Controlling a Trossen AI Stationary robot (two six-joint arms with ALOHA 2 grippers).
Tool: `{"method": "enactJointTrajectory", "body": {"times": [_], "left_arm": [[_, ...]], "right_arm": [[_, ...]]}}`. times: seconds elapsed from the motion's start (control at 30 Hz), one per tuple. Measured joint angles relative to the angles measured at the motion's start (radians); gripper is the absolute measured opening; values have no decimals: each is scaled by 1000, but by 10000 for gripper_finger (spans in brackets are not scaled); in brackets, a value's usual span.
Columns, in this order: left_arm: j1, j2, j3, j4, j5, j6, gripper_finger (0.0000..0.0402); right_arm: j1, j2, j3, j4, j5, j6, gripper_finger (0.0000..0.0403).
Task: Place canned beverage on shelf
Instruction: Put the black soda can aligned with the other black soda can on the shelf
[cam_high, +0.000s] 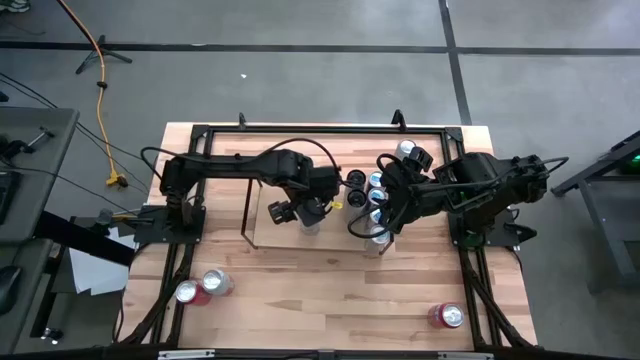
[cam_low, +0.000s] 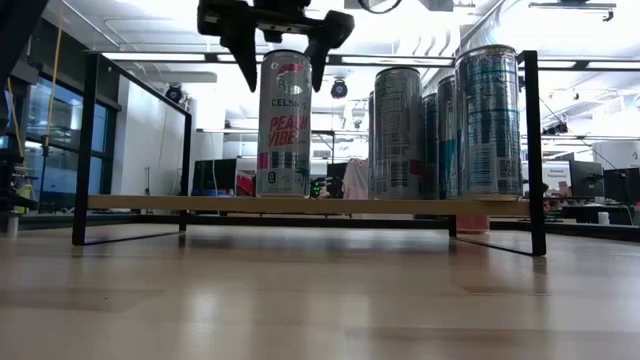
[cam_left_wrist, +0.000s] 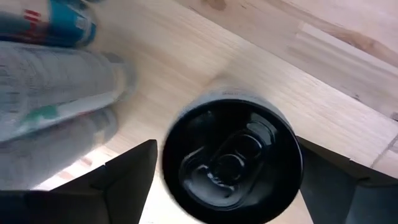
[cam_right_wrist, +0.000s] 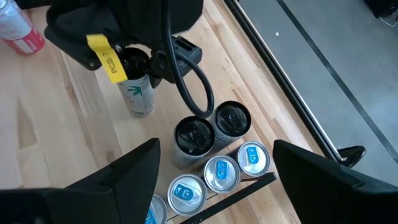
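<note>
A wood-plank table (cam_high: 330, 300) with black metal rails stands on a grey floor (cam_high: 300, 85) crossed by dark lines. An orange cable (cam_high: 100, 80) trails over the floor beyond the table's far-left corner. White papers (cam_high: 90, 270) lie on a dark stand just beside the table's left edge. In the low view, a room lies behind the table, with strip lights (cam_low: 160, 55) on the ceiling and windows (cam_low: 40, 140) at the left.

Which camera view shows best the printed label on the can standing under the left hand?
The low view: the can faces it side-on, with its label readable, under the open left hand. The left wrist view shows only its black top; the high view mostly hides it behind the arm, and the right wrist view shows only part of its printed side.
</note>
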Motion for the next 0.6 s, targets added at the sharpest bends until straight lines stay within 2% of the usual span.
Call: {"method": "enactJointTrajectory", "body": {"times": [0.37,0.53,0.6], "left_arm": [[-12,16,-1,36,0,-12,252],[-26,15,1,34,-19,-71,203],[-30,13,1,34,-24,-134,196]], "right_arm": [[0,0,0,0,0,0,298],[0,0,0,0,0,0,298],[0,0,0,0,0,0,298]]}}
